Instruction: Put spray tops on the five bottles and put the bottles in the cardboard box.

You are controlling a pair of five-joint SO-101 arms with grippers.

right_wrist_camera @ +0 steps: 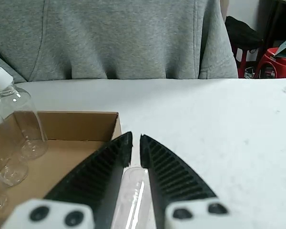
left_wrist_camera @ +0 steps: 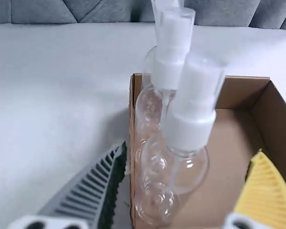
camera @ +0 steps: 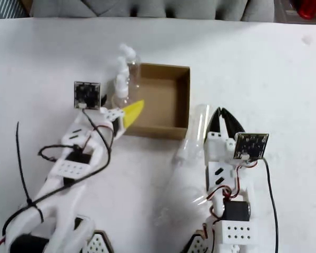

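The right gripper (right_wrist_camera: 135, 138) has its black fingers all but pressed together, holding nothing. It hangs just over a clear bottle (right_wrist_camera: 131, 195) lying on the table (right_wrist_camera: 219, 124) beside the cardboard box (right_wrist_camera: 66, 125). The left gripper (left_wrist_camera: 190, 151) is spread wide — grey finger outside the box's wall, yellow finger inside — either side of the nearest spray-topped bottle (left_wrist_camera: 183, 164), which stands in the box with two more behind it.

Bottles (camera: 122, 87) crowding left wall of the cardboard box (camera: 163, 132); open floor rightward

A white table (camera: 284, 68), grey sofa (left_wrist_camera: 47, 9) behind, red object (camera: 312, 8) beyond.
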